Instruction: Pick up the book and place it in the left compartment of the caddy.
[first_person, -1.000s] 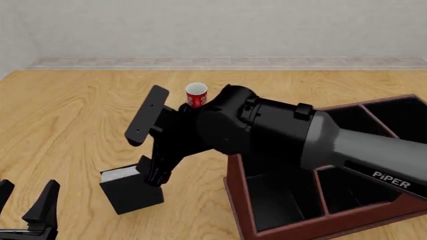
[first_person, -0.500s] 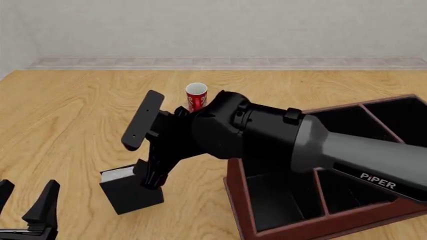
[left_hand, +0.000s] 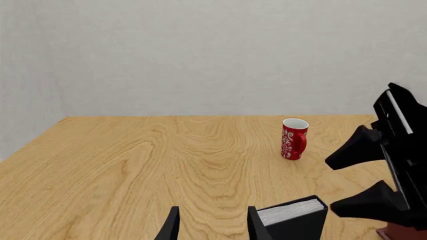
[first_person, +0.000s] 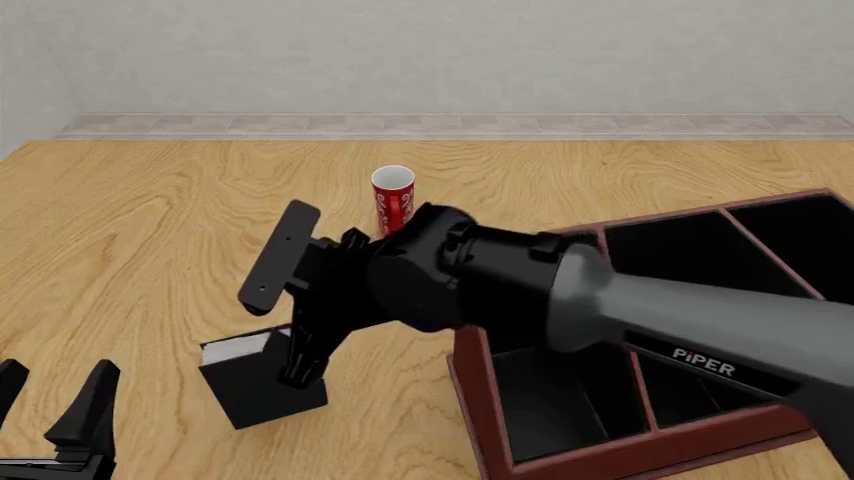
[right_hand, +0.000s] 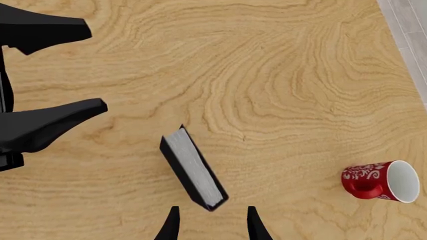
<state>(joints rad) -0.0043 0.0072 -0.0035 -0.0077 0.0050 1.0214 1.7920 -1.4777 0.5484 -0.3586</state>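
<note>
The black book (first_person: 260, 385) with white page edges stands upright on the wooden table, left of the caddy (first_person: 467, 395). My right gripper (first_person: 274, 338) hangs open just above it, one finger beyond the book and one on the near side. In the right wrist view the book (right_hand: 193, 170) runs toward the gap at my right gripper (right_hand: 212, 225). The left compartment (first_person: 547, 400) lies partly under my right arm. My left gripper (first_person: 54, 410) waits open at the front left, holding nothing. The left wrist view shows the book (left_hand: 293, 215) beside the left gripper (left_hand: 213, 227), with the right gripper (left_hand: 340, 182) behind it.
A red-and-white cup (first_person: 391, 195) stands upright behind my right arm, also seen as the cup (left_hand: 293, 139) and the cup (right_hand: 380, 180). A corner of the caddy (left_hand: 400, 234) shows in the left wrist view. My left gripper (right_hand: 67, 75) appears near the book.
My right gripper has sunk lower and shifted a little left, closing in over the book. The book, cup, caddy and left arm have not moved.
</note>
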